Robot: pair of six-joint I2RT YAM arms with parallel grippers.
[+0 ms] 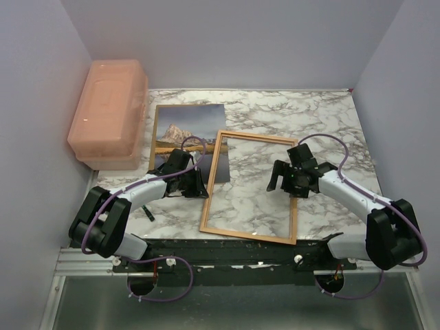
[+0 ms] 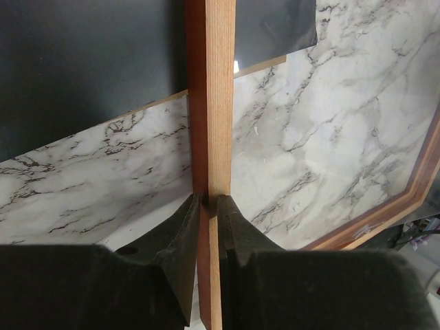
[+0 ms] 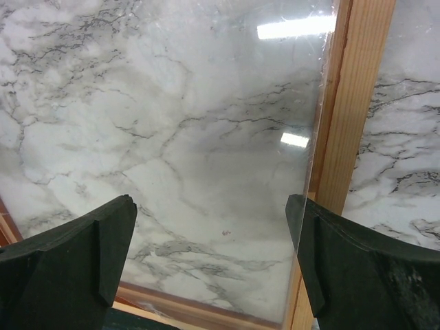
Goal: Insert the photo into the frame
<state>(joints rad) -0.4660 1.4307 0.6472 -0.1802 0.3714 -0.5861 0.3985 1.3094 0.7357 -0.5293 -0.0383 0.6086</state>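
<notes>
The left gripper (image 2: 208, 203) pinches the frame (image 1: 247, 236); the photo (image 1: 189, 130) lies just beyond it.
At far left, a pink bin (image 1: 106, 113), lidded, contents hidden. The photo is face up, long axis running away from the arms, its right edge seemingly under the frame's far-left corner, nearer the left gripper, which clamps the left rail. The right gripper (image 3: 210, 206) gapes wide over the pane.

Photo (image 1: 187, 134) lay face up, upper left of centre in the top view: rocky mountain mirrored in a lake under grey-blue sky. Frame (image 1: 251, 236) sat at centre, light wood side up, marble showing through its clear pane. It was skewed slightly clockwise, its upper-left corner overlapping the photo's right edge.
</notes>
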